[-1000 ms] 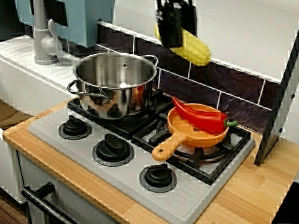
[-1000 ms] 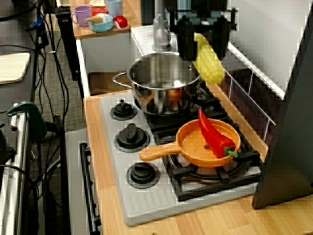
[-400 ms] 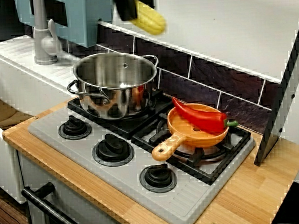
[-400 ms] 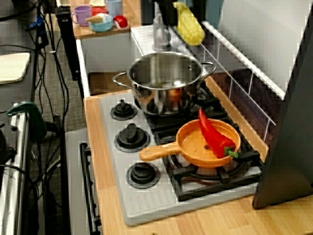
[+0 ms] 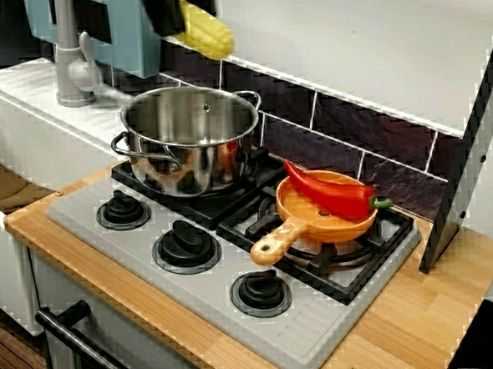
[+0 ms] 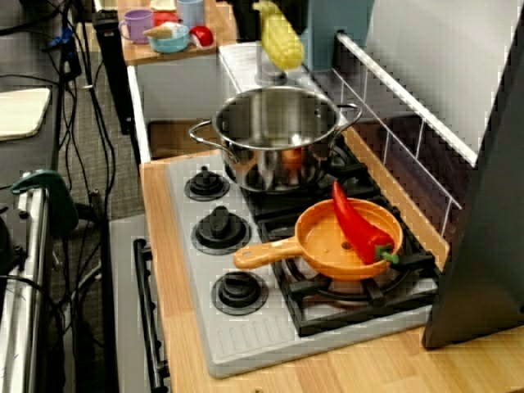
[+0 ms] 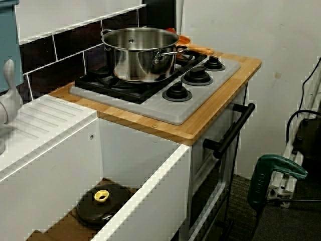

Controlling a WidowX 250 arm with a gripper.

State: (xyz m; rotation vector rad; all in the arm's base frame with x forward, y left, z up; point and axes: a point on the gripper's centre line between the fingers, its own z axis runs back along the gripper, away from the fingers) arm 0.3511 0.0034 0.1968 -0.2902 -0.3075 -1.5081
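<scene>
My gripper point(image 5: 178, 17) is at the top edge of the front view of the stove, shut on a yellow corn cob point(image 5: 207, 33). The cob hangs tilted in the air, above and just behind the far rim of the steel pot point(image 5: 192, 138). In the high view along the counter the corn cob point(image 6: 279, 38) shows in front of the tap, with the gripper point(image 6: 264, 10) mostly cut off by the frame. A red pepper point(image 5: 331, 192) lies across the orange pan point(image 5: 316, 222) on the right burner. The view from the sink end shows the pot point(image 7: 140, 52) but not the gripper.
A grey tap point(image 5: 72, 70) and ribbed draining board stand left of the pot. Three black knobs point(image 5: 186, 245) line the hob front. A dark slanted panel point(image 5: 470, 137) rises at the right. A shelf with cups point(image 6: 168, 33) is behind. The sink holds a black lid point(image 7: 103, 203).
The gripper has carried the corn cob left along the tiled wall, from beside the pot's right handle to above the pot's back rim near the tap. Pot, pan and pepper are still.
</scene>
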